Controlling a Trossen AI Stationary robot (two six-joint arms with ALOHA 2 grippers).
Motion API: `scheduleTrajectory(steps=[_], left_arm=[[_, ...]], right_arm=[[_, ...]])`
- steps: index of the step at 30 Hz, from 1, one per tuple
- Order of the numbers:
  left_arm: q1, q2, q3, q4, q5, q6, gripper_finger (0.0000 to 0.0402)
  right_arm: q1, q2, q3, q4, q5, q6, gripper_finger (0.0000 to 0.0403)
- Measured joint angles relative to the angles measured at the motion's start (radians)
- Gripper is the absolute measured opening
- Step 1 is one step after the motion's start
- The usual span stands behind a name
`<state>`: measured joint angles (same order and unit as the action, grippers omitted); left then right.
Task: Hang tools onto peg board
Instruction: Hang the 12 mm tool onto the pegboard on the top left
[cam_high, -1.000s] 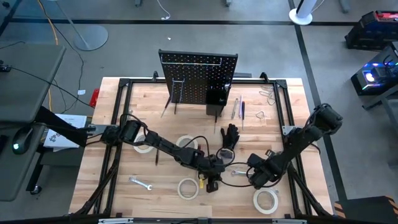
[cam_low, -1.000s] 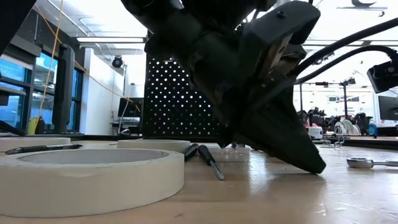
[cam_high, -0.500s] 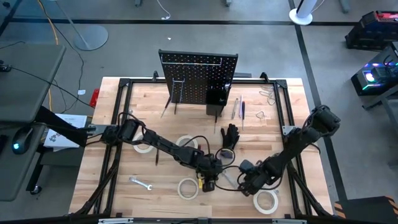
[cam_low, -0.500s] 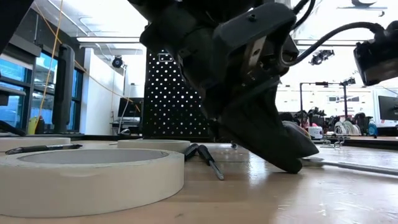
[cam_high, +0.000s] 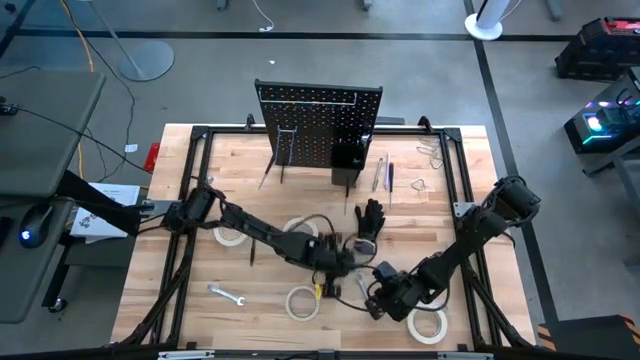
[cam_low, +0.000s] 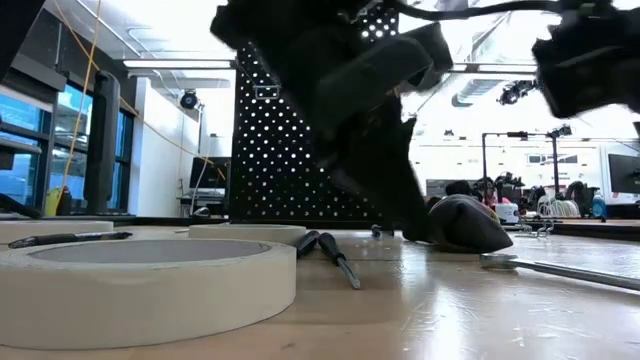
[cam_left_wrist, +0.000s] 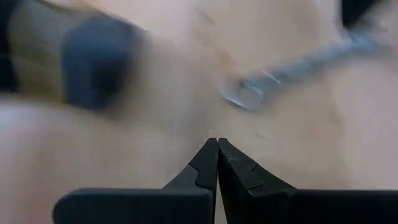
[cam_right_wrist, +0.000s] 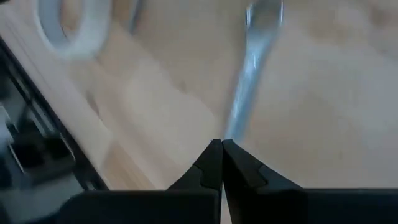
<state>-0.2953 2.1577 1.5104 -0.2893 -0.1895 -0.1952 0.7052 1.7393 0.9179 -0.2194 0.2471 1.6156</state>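
Observation:
A small silver wrench (cam_high: 354, 292) lies flat on the wooden table, near the front and middle. It also shows in the low view (cam_low: 560, 270). My left gripper (cam_left_wrist: 217, 146) is shut and hangs just above the table, short of the wrench's head (cam_left_wrist: 245, 96), touching nothing. My right gripper (cam_right_wrist: 221, 146) is shut, low over the table at the wrench's shaft. The peg board (cam_high: 320, 125) stands upright at the far edge. A black glove (cam_high: 370, 218) lies beyond the grippers. My right gripper's shut fingertips stand at the near end of the wrench's shaft (cam_right_wrist: 232, 124), slanting down from the table's right side, roughly in line with the shaft. The wrench lies flat on the table. Whether the tips touch it I cannot tell.
White tape rolls lie at the front (cam_high: 302, 302), front right (cam_high: 428, 322) and left of middle (cam_high: 232, 236). A second wrench (cam_high: 228, 296) lies front left. Slim tools (cam_high: 385, 172) lie beside the peg board's black bin (cam_high: 347, 157). A black frame (cam_high: 190, 200) borders the table.
My right gripper has gone toward the table's left and near edge, rolling as it went. The wrench has slid the same way and turned. My left gripper has risen off the table and tipped. Both have stayed shut.

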Motion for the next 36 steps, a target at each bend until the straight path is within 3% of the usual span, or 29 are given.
scheduleTrajectory(steps=[3, 8, 18, 36], left_arm=[[0.023, -0.033, 0.003, -0.022, -0.070, 0.014, 0.0000], [0.042, -0.085, 0.002, -0.089, -0.056, 0.016, 0.0000], [0.013, -0.126, 0.002, -0.155, -0.056, -0.026, 0.0000], [-0.009, -0.127, 0.003, -0.130, -0.067, -0.074, 0.0000]], right_arm=[[-0.039, 0.000, 0.000, -0.013, 0.080, -0.001, 0.0000], [-0.128, 0.007, 0.000, -0.030, 0.128, -0.058, 0.0000], [-0.181, 0.015, 0.000, -0.019, 0.006, -0.196, 0.0000], [-0.168, 0.016, -0.012, 0.008, 0.011, -0.200, 0.0000]])
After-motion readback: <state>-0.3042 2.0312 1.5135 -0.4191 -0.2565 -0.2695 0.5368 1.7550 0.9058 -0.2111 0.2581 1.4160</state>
